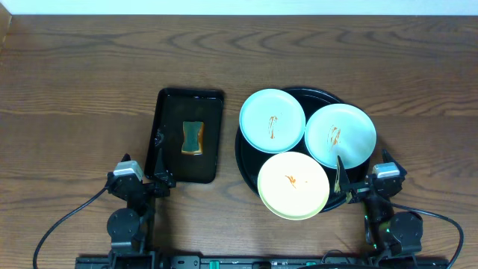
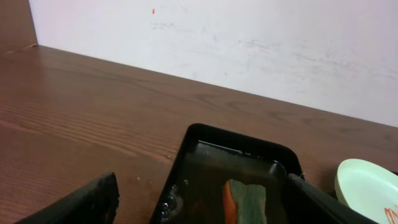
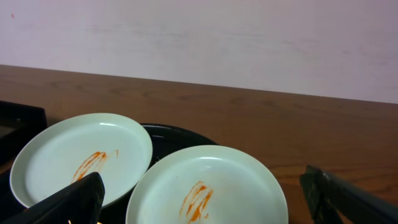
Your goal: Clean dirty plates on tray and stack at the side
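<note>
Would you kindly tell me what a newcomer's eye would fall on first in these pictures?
Three sauce-smeared dishes crowd the round black tray at right: the left mint-blue plate, the right mint-blue plate and, nearest the robot, the yellow plate. Left of it, a rectangular black tray holds a green-and-orange sponge.

The left arm (image 1: 125,179) and right arm (image 1: 388,179) are raised, jaws spread wide.
</note>
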`<control>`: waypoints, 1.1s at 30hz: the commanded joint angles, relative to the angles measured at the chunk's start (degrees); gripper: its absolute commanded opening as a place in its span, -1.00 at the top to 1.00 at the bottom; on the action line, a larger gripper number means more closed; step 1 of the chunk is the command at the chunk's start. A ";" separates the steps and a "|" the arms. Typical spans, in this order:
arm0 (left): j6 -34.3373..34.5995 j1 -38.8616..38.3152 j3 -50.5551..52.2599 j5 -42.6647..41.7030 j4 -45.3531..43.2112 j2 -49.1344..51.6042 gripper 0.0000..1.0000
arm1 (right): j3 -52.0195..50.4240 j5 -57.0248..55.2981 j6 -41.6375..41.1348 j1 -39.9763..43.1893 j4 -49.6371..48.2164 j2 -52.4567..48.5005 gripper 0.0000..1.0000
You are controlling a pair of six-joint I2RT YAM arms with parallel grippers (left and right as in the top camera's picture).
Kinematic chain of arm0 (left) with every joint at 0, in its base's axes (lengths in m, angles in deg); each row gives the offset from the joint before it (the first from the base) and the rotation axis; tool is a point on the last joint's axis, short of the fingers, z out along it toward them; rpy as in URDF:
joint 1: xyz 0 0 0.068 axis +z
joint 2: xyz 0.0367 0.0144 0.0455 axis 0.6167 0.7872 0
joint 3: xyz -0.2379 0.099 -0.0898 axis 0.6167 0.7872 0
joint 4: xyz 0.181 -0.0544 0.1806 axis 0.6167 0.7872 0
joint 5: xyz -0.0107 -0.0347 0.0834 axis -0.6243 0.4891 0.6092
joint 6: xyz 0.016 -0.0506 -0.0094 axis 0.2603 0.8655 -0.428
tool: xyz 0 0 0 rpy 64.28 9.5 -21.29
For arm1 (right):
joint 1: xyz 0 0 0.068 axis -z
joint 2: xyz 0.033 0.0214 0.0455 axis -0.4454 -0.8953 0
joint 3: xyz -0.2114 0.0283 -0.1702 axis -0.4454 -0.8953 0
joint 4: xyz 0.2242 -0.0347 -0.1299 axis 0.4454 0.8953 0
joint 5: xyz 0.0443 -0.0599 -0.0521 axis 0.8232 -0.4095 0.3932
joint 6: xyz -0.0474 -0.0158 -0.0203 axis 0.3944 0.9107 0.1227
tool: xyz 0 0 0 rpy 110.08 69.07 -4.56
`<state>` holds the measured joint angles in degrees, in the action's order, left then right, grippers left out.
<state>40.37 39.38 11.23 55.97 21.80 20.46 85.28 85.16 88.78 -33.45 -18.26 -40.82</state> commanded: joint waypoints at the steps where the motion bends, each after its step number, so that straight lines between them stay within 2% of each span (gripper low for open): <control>1: -0.74 0.28 0.63 0.50 2.73 -0.35 -0.69 | -0.07 -0.04 0.72 0.33 0.15 0.31 -0.99; 5: -0.70 0.28 0.63 0.55 2.73 -0.35 -0.69 | -0.07 -0.07 -0.35 0.33 0.13 0.31 -0.99; 11: -0.31 0.28 -1.36 0.57 6.27 0.85 -0.69 | 0.17 -2.58 -7.50 0.33 0.83 0.31 -0.99; 15: -0.33 0.28 -5.81 0.57 12.63 3.61 -0.69 | 2.67 -2.64 -9.64 0.33 6.10 0.09 -0.99; 19: -0.33 0.28 -11.10 0.59 14.67 8.68 -0.69 | 6.99 -2.80 -9.66 0.33 12.61 -2.12 -0.98; 25: -0.31 0.28 -20.68 0.55 20.96 20.79 -0.69 | 14.88 -2.54 -9.66 0.33 19.04 -10.56 -0.99; 33: -0.33 0.28 -37.11 0.31 34.58 39.78 -0.69 | 27.69 -1.88 -10.67 0.33 27.43 -29.07 -0.98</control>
<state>40.42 39.44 -19.96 56.03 53.97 55.45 108.36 82.89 79.17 -33.45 7.48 -64.60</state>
